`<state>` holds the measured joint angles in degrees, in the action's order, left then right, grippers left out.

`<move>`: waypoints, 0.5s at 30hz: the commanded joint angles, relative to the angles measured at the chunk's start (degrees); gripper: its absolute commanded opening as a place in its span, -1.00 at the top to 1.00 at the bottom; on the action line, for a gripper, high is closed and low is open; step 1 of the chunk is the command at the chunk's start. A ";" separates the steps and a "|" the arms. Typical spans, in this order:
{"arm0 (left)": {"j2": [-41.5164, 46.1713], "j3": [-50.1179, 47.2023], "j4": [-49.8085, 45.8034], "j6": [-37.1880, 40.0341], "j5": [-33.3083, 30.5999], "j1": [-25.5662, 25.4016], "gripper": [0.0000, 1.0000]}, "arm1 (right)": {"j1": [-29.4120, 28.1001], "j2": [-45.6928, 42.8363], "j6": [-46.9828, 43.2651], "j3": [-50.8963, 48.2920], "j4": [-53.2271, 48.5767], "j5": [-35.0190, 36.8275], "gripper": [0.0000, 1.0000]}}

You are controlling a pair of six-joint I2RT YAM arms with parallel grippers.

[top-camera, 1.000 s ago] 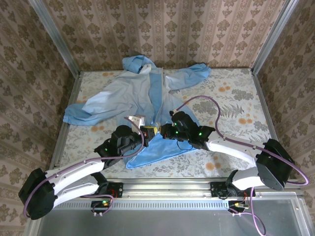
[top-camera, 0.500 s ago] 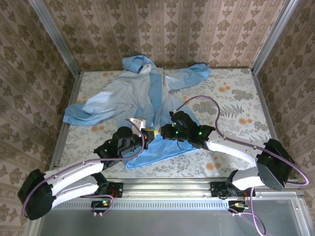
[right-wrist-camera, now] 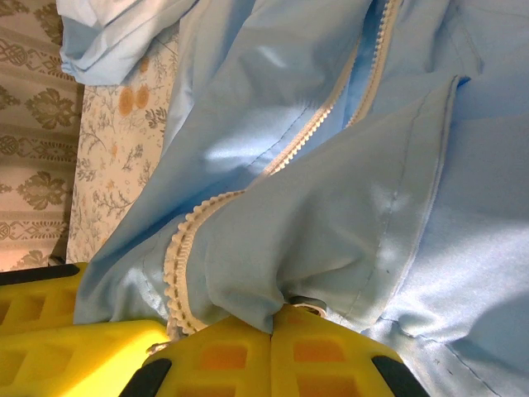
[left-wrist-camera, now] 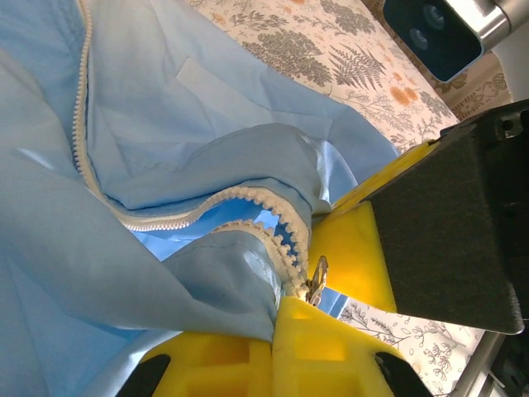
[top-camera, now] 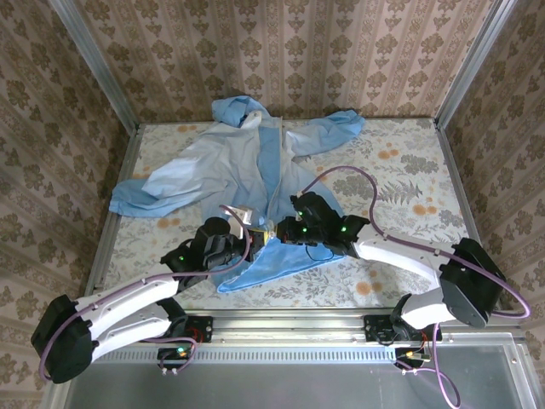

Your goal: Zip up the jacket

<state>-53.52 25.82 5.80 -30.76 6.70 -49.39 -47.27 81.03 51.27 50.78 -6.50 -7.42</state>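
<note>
Jacket [top-camera: 223, 166] clamped tight in left claw [left-wrist-camera: 279, 321] and right claw [right-wrist-camera: 273, 324].

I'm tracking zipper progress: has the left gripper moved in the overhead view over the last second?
Yes, slightly. The left gripper, clamped on the jacket, has edged downward in the view, toward the table's near rail.

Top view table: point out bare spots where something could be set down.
Table is bare right of the jacket, up to the right rail; a smaller strip lies below the sleeve at left. Crowded at centre, where left gripper and right gripper meet.
</note>
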 commanded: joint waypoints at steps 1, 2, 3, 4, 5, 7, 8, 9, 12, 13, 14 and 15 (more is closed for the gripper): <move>0.82 1.66 -3.47 2.07 1.16 0.58 1.00 | 0.63 0.83 0.83 2.58 1.58 -1.14 1.00; 1.11 2.21 -4.32 2.70 1.11 0.84 1.00 | 0.63 1.01 0.77 3.02 0.85 -1.51 1.00; 1.07 3.03 -5.62 3.40 1.48 1.23 1.00 | 0.68 1.27 0.51 3.40 0.00 -1.91 1.00; 0.81 3.89 -6.88 4.16 1.85 1.48 1.00 | 0.66 1.47 0.27 3.83 -0.78 -2.21 1.00; 0.33 4.86 -8.34 5.17 2.19 1.57 1.00 | 0.67 1.73 0.13 4.39 -1.75 -2.48 1.00; -0.71 6.34 -10.45 7.04 3.16 1.51 1.00 | 0.68 2.34 -0.37 5.63 -3.85 -2.82 1.00; -1.15 6.81 -11.05 7.77 3.53 1.42 1.00 | 0.66 2.70 -0.47 6.26 -4.96 -2.86 1.00; -1.49 7.03 -11.33 8.37 3.75 1.25 1.00 | 0.64 3.11 -0.56 6.90 -5.76 -3.07 1.00; -2.42 7.48 -12.52 9.95 3.25 0.35 1.00 | 0.67 3.77 -0.60 8.08 -7.01 -3.59 1.00; -2.68 7.44 -13.17 10.76 2.18 -0.24 1.00 | 0.67 3.95 -0.56 8.51 -7.65 -3.65 1.00; -2.88 7.40 -13.92 11.26 1.04 -0.69 1.00 | 0.67 4.10 -0.56 8.70 -8.09 -3.59 1.00; -3.04 7.20 -14.58 11.87 -0.11 -1.20 1.00 | 0.71 4.04 -0.55 8.85 -8.30 -3.63 1.00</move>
<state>-55.81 32.34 -3.77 -22.83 7.57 -49.10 -46.74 84.68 51.18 57.19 -13.50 -9.98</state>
